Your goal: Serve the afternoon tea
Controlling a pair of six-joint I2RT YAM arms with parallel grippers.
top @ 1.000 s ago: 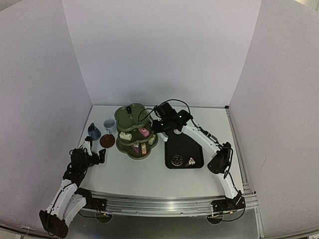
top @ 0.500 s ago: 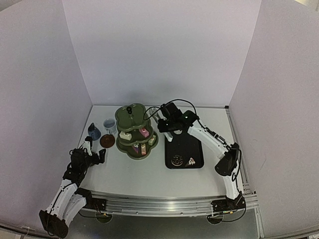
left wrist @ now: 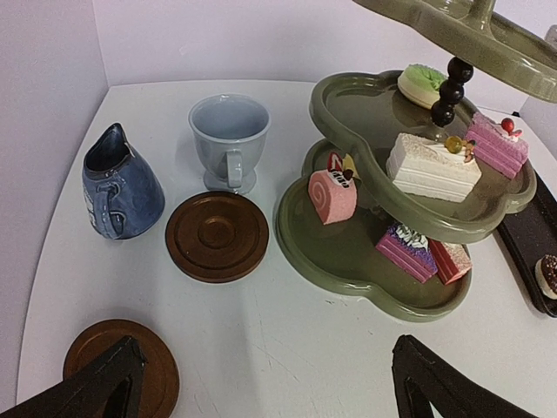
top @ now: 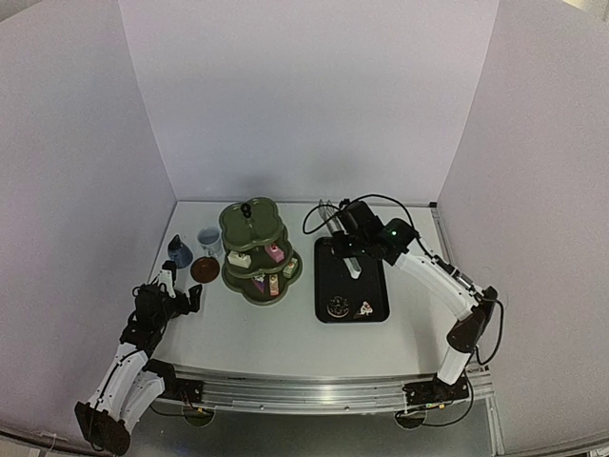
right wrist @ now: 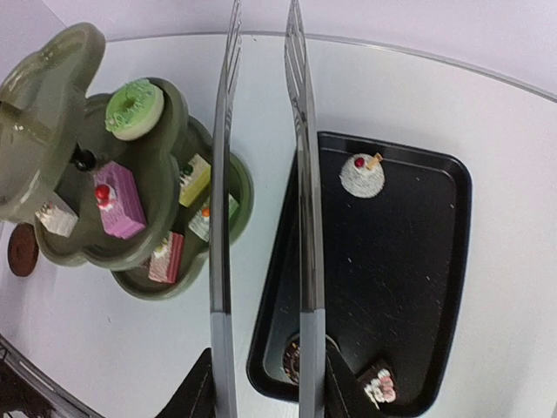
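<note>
the right gripper (top: 347,251) is clamped on the silver tongs (right wrist: 306,218) above the black tray (top: 376,286). the left gripper (left wrist: 265,374) gapes wide, empty. the stand (top: 234,225), bearing cakes (right wrist: 117,209), sits at the tray's 9 o'clock.

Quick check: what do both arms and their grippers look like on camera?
The left arm and right arm have white links, black joints and black bases. The left gripper is black with wedge-shaped fingers. The right gripper is black too; black cables loop at its wrist, beside a green light.
</note>
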